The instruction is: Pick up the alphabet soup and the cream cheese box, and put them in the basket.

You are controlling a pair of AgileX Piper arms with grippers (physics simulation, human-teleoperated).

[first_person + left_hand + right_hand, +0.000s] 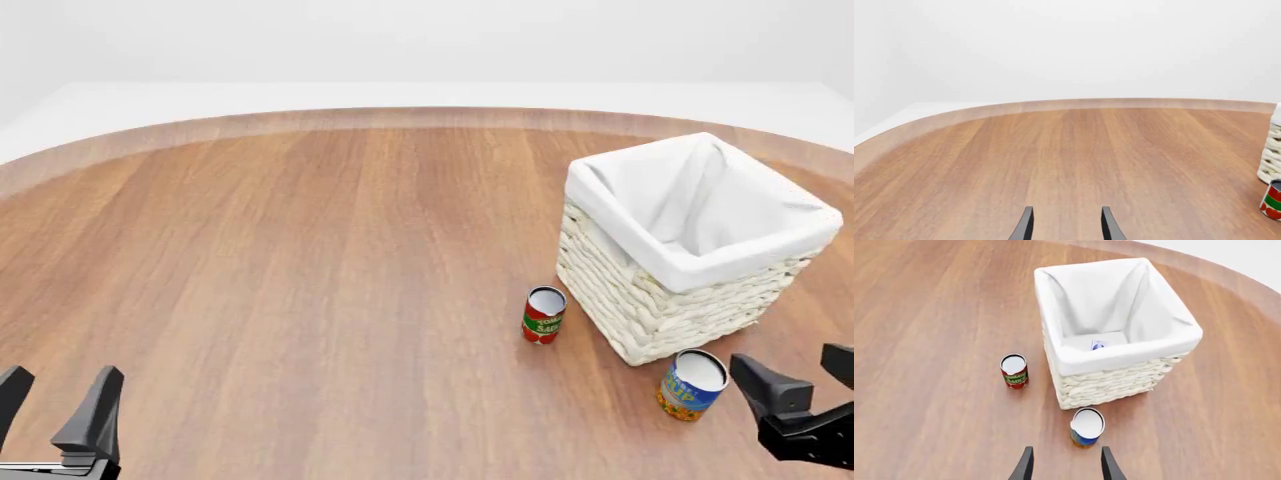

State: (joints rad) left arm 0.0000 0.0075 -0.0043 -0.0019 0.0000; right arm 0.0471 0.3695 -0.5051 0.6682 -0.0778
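The alphabet soup [693, 385], a short blue can with a pale top, stands upright on the table just in front of the basket [694, 300]. My right gripper [797, 372] is open, close to the can's right and apart from it. In the right wrist view the alphabet soup [1087, 427] is just beyond the open right gripper [1066, 467]. The cream cheese box [1099, 344] lies flat on the lining inside the basket [1107, 382]; the front view hides it behind the basket wall. My left gripper [56, 395] is open and holds nothing at the table's near left.
A slimmer red-and-green can [543, 315] stands upright left of the basket's near corner, also seen as the red-and-green can [1272, 200] beside the basket's wicker wall [1272, 155]. The round wooden table [267, 250] has its curved far edge behind the basket.
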